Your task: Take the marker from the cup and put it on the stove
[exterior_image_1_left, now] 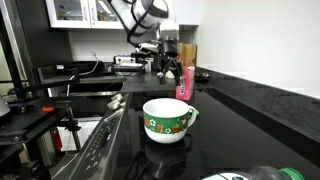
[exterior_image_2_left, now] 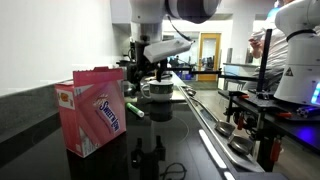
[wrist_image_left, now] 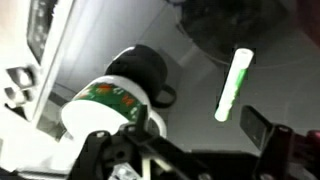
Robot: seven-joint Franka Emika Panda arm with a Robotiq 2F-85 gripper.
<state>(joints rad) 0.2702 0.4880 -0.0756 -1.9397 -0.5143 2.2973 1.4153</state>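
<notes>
Marker (wrist_image_left: 232, 85) flat on black surface (wrist_image_left: 285, 55) beside cup (wrist_image_left: 108, 108) — cup empty; hand (wrist_image_left: 185, 140) spread, gripping nothing.

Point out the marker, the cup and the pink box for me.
marker (wrist_image_left: 232, 85): wrist view, middle of its pale-green barrel.
cup (exterior_image_1_left: 166, 127): in an exterior view, patterned outer wall.
pink box (exterior_image_2_left: 95, 112): in an exterior view, front face.

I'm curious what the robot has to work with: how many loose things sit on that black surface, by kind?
Mug: 1
Marker: 1
Pink pack: 1
Total: 3, leaving out a blurred thing cut off at the bottom edge of an exterior view.
</notes>
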